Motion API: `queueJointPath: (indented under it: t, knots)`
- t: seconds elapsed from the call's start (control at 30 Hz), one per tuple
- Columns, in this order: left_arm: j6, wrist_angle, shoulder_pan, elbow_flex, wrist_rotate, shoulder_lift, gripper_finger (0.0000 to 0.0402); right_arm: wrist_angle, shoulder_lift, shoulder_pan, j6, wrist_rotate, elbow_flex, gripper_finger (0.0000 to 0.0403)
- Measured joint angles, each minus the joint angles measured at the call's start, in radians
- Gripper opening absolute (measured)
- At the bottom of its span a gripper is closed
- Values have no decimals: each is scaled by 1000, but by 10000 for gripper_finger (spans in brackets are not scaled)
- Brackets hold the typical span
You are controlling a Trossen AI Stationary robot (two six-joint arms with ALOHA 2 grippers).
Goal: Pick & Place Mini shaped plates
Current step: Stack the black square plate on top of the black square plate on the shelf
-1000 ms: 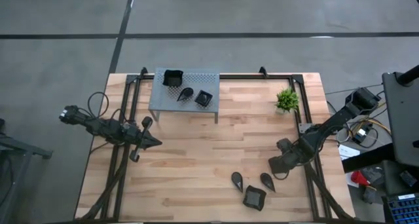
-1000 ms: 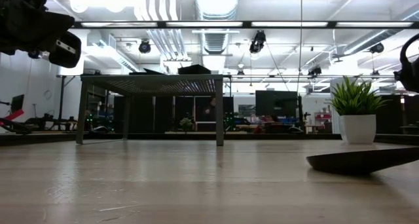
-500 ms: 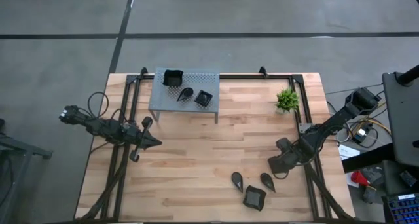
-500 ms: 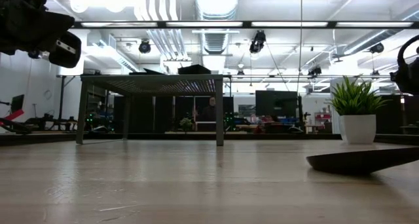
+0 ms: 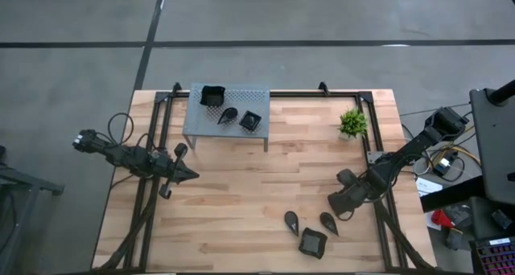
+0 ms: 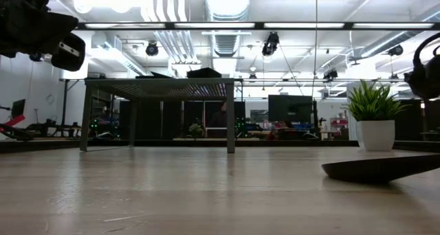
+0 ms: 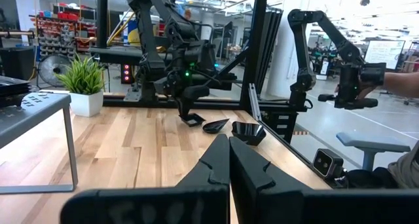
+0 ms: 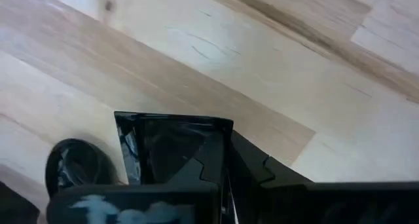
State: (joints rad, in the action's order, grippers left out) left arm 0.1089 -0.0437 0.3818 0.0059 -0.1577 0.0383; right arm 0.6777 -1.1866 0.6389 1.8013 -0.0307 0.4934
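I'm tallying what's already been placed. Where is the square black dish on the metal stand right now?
In the high view, the square dish sits at the far left corner of the grey perforated stand, with two smaller black dishes beside it.

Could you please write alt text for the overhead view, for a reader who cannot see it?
Seen from above, the right gripper hovers beside three small black plates near the wooden table's front edge. Three more black plates sit on a grey perforated stand at the back. The left gripper waits at the left, and a small green plant stands back right.
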Motion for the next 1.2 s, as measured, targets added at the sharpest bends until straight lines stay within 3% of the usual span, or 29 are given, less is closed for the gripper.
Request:
queueJointPath:
  t: [0.37,0.67,0.9,1.2]
  knots:
    - [0,0,0,0,0,0,0,6,0,-103,-183,-76,77,8]
    - [0,0,0,0,0,0,0,4,0,-302,-533,-133,208,8]
    - [0,0,0,0,0,0,0,-2,1,-489,-865,-118,357,8]
    - [0,0,0,0,0,0,0,2,-28,-694,-1180,3,571,8]
